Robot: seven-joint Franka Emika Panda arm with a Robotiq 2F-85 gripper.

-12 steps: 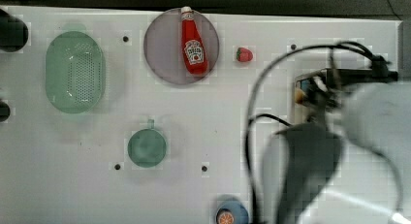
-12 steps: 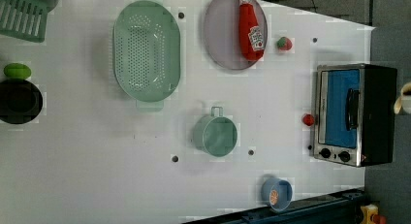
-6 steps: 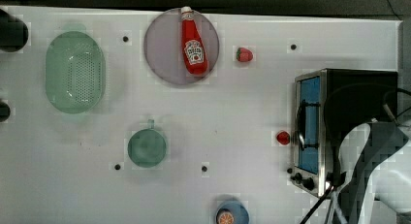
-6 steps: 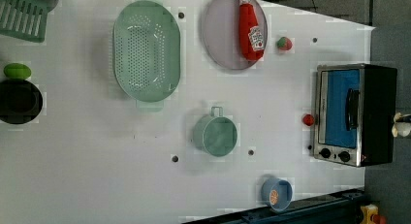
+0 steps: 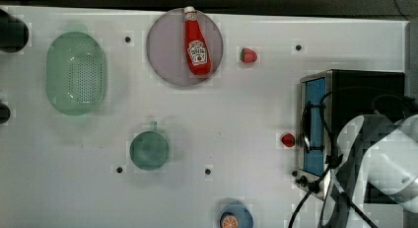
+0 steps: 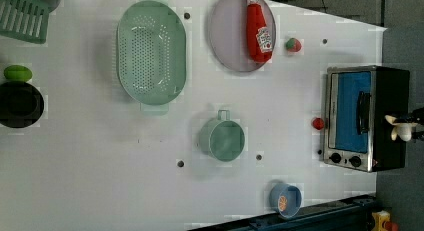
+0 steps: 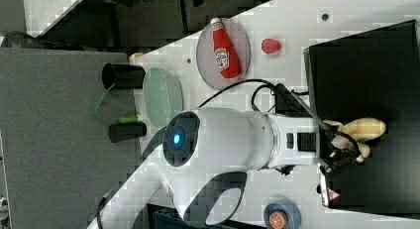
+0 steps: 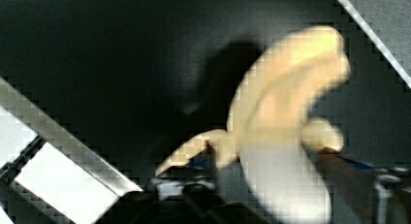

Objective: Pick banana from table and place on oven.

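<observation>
The pale cream banana (image 7: 365, 129) with splayed peel strips lies on the oven's (image 7: 366, 65) black top, near the edge far from the glass door. My gripper (image 7: 346, 145) reaches in from the right view's left, open, with a finger on each side of the whitish stub. In the wrist view the banana (image 8: 286, 103) fills the space between the fingers of the gripper (image 8: 266, 161), over the dark oven top. In the left view the banana (image 6: 402, 128) shows at the oven's (image 6: 387, 91) right side. The white arm covers part of the oven (image 5: 367, 90) on the white table (image 5: 246, 114).
A ketchup bottle (image 5: 197, 43) lies on a grey plate (image 5: 165, 55), with a red strawberry (image 5: 248, 55) beside it. A green colander (image 5: 76, 72), a green cup (image 5: 149, 150), a blue bowl (image 5: 235, 219) and a small red thing (image 5: 288, 139) before the oven door stand on the table.
In the top view the arm has swung off the table's middle to the lower right, over the oven. In the left view the banana has shifted downward along the oven's right side.
</observation>
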